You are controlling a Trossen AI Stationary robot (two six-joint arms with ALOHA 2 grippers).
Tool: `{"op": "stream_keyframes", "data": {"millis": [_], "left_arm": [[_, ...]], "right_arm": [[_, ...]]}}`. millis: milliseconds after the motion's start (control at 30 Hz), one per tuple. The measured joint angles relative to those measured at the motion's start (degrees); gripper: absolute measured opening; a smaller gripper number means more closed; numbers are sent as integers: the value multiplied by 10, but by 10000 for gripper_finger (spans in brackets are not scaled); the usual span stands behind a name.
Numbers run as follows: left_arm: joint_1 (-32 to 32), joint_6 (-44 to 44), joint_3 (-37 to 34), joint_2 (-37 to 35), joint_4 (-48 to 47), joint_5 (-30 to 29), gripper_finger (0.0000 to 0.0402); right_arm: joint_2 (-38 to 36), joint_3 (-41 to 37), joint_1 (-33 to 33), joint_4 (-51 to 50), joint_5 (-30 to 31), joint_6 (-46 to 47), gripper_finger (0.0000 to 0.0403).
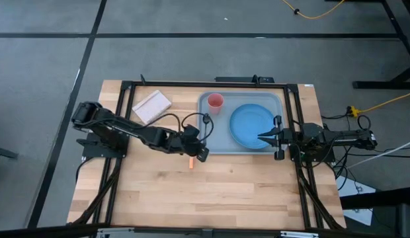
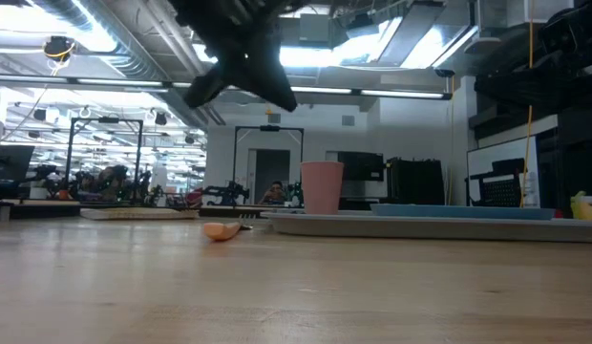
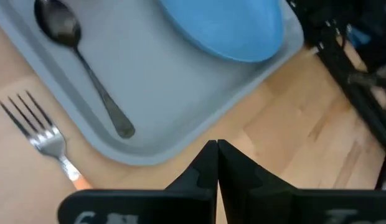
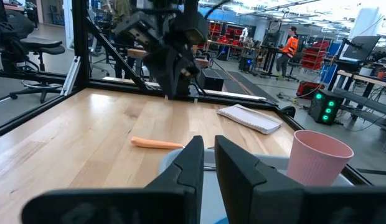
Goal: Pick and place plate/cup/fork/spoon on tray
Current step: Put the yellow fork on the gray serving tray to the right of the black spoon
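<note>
Since the orange-handled metal fork point(image 3: 47, 140) lies just outside the grey-blue rectangular tray point(image 3: 174, 106) (spoon already aboard), we should open the left gripper point(image 3: 216, 163), now pinched shut and empty, and straddle its handle.

The big grey-blue tray point(image 1: 206, 142) lies flat on the bench. The round blue plate point(image 1: 251, 125) lies flat inside it. The small pink cup point(image 1: 215, 102) stands upright in one corner of the tray. The dark spoon point(image 3: 81, 60) lies in the tray too. The fork point(image 3: 37, 134) with the orange handle lies on the bench, just beside the tray's rim.
</note>
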Motion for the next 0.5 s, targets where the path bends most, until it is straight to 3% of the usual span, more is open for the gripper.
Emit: {"op": "stream_keyframes", "data": {"millis": [200,367,500], "left_arm": [[-16,-25,0,13,10,-12,19],[-24,-82,0,13,-27,-56,116],[-19,-134,0,13,-62,-28,174]], "right_arm": [[0,0,0,0,0,0,46],[0,0,0,0,0,0,46],[0,0,0,0,0,0,46]]}}
